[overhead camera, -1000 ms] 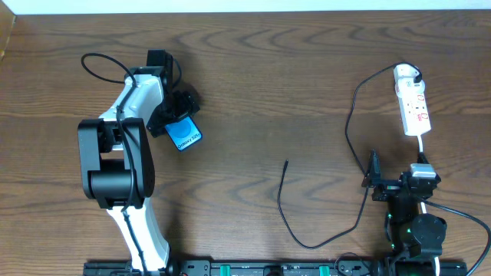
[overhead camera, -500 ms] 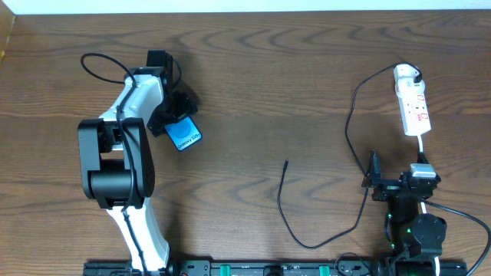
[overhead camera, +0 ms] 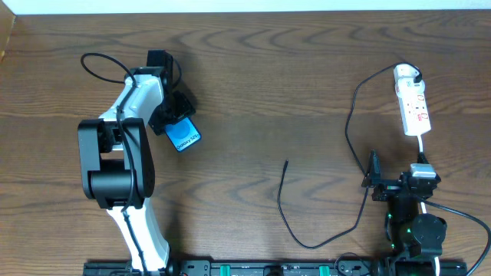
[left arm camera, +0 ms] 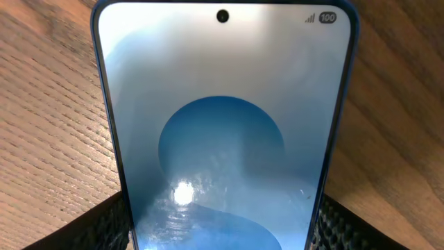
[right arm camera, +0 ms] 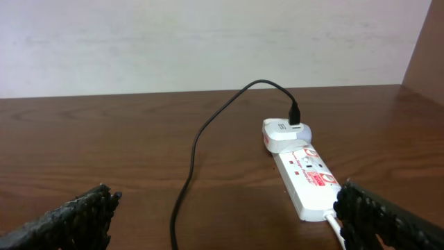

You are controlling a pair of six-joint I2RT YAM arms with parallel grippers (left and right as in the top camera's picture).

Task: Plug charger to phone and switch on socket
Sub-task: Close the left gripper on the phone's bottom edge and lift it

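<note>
The left tool (left arm camera: 222, 221) is clenched on the phone (overhead camera: 183, 136), one finger on each long edge. The phone sits left of centre in the overhead view, screen up. Its long axis runs from upper left to lower right. Whether it rests on the counter (overhead camera: 253, 69) cannot be told.

In the left wrist view the front camera hole is at the end away from the tool, so the charging port is probably at the opposite, lower right end.

The right tool (right arm camera: 225, 200) is released, its fingers spread wide. It faces the socket (overhead camera: 415, 109), which lies in the upper right of the overhead frame, long axis near vertical.

The charger (overhead camera: 285, 201) leaves the white adapter (overhead camera: 406, 74) on the socket's upper end, runs down just beside the right tool, loops low and ends at centre frame. The plug tip (overhead camera: 286, 162) lies right of the phone, well apart from it. The right arm is nearer the cable.
</note>
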